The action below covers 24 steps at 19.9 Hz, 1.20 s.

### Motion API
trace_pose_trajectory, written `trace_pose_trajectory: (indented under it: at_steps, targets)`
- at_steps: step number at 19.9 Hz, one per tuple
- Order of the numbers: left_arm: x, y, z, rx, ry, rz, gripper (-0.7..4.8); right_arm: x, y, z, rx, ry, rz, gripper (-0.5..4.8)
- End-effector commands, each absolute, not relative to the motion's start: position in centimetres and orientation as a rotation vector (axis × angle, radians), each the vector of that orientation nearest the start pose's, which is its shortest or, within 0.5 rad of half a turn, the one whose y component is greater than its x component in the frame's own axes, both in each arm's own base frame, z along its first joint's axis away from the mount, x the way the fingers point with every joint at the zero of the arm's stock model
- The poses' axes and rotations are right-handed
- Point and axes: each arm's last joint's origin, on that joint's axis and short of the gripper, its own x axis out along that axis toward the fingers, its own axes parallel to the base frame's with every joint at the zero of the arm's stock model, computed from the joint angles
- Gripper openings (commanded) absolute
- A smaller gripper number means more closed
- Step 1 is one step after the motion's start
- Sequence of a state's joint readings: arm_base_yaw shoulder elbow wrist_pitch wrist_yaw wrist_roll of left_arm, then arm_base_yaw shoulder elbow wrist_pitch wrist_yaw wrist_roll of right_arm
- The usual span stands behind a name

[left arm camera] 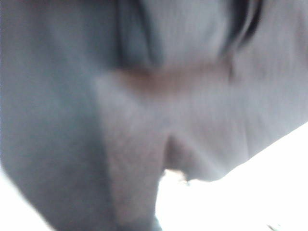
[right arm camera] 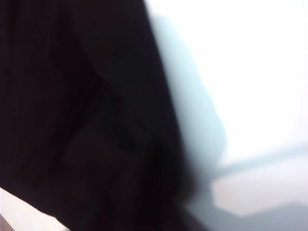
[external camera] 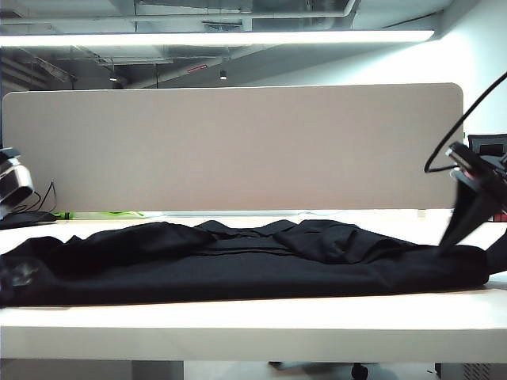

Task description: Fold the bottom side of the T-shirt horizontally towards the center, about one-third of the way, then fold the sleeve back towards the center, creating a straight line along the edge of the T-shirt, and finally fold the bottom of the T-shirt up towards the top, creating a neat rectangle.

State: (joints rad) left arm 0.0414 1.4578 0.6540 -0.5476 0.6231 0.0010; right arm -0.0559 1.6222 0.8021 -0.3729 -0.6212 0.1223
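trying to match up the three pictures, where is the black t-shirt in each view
Exterior view: the T-shirt lies bunched across the white table, edge to edge.
Left wrist view: blurred cloth fills nearly the whole picture.
Right wrist view: dark cloth covers one side.
Shared landmark: the bright white table beside the cloth.

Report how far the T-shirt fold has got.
Done: the T-shirt lies across the table as a low, rumpled band, so some lengthwise folding seems made. In hand: the right gripper is down at its right end; the left gripper is not clearly visible, its camera pressed against cloth. Left: no neat rectangle yet.
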Motion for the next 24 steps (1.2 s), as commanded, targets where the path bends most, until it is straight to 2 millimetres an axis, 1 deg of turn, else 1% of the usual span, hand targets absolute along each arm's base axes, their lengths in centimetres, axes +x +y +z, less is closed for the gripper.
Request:
trace_pose_trajectory:
  at_steps: [1, 2, 3, 4, 5, 7, 9, 12, 13, 14, 15, 16, 17, 18, 19, 21, 24]
  targets:
    - [22.6, -0.9, 14.3, -0.458, 1.257, -0.526, -0.06, 27.0, 0.2, 13.7, 0.508, 1.260, 0.384, 0.43]
    - [22.7, -0.9, 14.3, -0.455, 1.248, -0.528, -0.05, 26.9, 0.2, 14.2, 0.500, 1.243, 0.400, -0.05]
    - [22.7, -0.9, 14.4, -0.453, 1.245, -0.528, -0.05, 26.8, 0.2, 14.7, 0.501, 1.227, 0.412, -0.05]
    - [22.6, -0.9, 14.6, -0.451, 1.238, -0.528, -0.05, 26.5, 0.3, 15.7, 0.492, 1.197, 0.420, -0.05]
    - [22.4, -0.9, 15.4, -0.444, 1.209, -0.524, -0.05, 25.9, 0.3, 17.5, 0.471, 1.138, 0.426, -0.05]
    - [21.7, -0.9, 17.4, -0.442, 1.134, -0.513, -0.05, 24.5, 0.3, 20.0, 0.443, 1.070, 0.425, -0.05]
    - [20.2, -1.0, 19.8, -0.449, 1.061, -0.512, -0.05, 22.9, 0.4, 22.0, 0.424, 1.033, 0.423, -0.05]
    - [17.2, -1.1, 23.2, -0.450, 0.929, -0.508, -0.06, 20.6, 0.5, 24.4, 0.409, 0.964, 0.430, -0.05]
    - [16.5, -1.1, 24.3, -0.446, 0.866, -0.502, -0.05, 20.2, 0.5, 25.0, 0.413, 0.938, 0.424, -0.05]
    - [16.3, -1.1, 26.0, -0.427, 0.768, -0.485, -0.05, 20.1, 0.5, 25.7, 0.410, 0.876, 0.406, -0.05]
    - [16.5, -1.1, 26.7, -0.417, 0.731, -0.490, -0.06, 20.4, 0.4, 25.9, 0.407, 0.846, 0.397, -0.05]
    - [17.3, -1.0, 27.5, -0.392, 0.671, -0.481, -0.05, 21.0, 0.4, 26.2, 0.413, 0.791, 0.387, -0.05]
    - [18.5, -0.9, 28.2, -0.382, 0.630, -0.473, -0.06, 22.1, 0.3, 26.7, 0.423, 0.739, 0.374, -0.05]
    - [19.2, -0.9, 28.5, -0.387, 0.623, -0.472, -0.06, 22.7, 0.3, 27.0, 0.423, 0.727, 0.373, -0.05]
    - [21.2, -0.8, 28.8, -0.393, 0.630, -0.482, -0.06, 24.4, 0.2, 27.4, 0.421, 0.723, 0.374, -0.05]
    - [24.5, -0.8, 28.9, -0.393, 0.660, -0.493, -0.06, 27.6, 0.1, 27.8, 0.432, 0.739, 0.396, -0.05]
    - [29.1, -0.9, 28.8, -0.375, 0.655, -0.514, -0.06, 31.9, 0.7, 28.5, 0.424, 0.727, 0.433, -0.05]
